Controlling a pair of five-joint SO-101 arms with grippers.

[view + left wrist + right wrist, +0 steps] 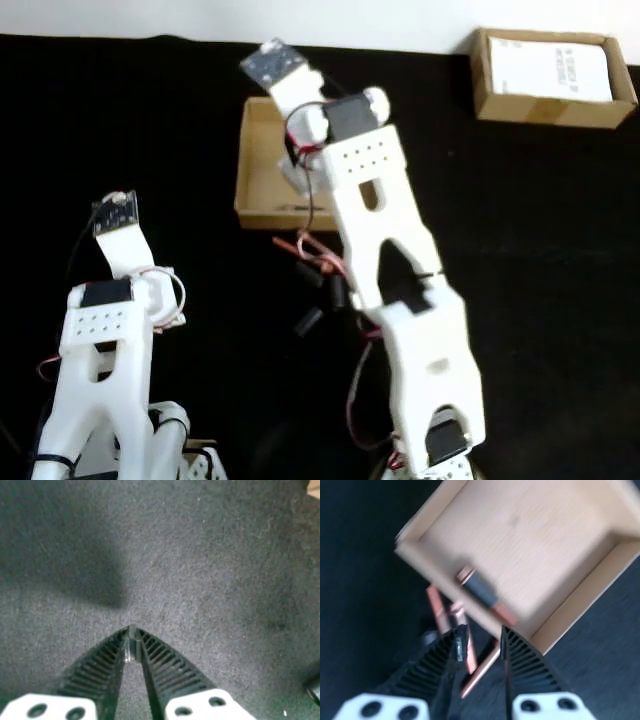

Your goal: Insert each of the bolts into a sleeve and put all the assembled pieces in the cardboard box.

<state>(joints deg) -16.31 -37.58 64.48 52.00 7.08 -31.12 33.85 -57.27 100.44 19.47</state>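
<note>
Right gripper (480, 640) by the cardboard box (258, 160), left gripper (131, 641) over cloth.
High view: the box sits at upper centre, a dark sleeve (308, 320) below it at centre. Left wrist view: fingers pressed together, holding nothing. Right wrist view: fingers a little spread, a blurred assembled piece (479, 591) at the box's wall just beyond the tips.

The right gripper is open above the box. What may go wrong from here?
1. The piece lies right at the wall of the box. I cannot tell if it is fully inside, so it may slip out.
2. The right gripper hangs open just over loose bolts beside the box. If it goes lower, it might scatter them or push the box.
</note>
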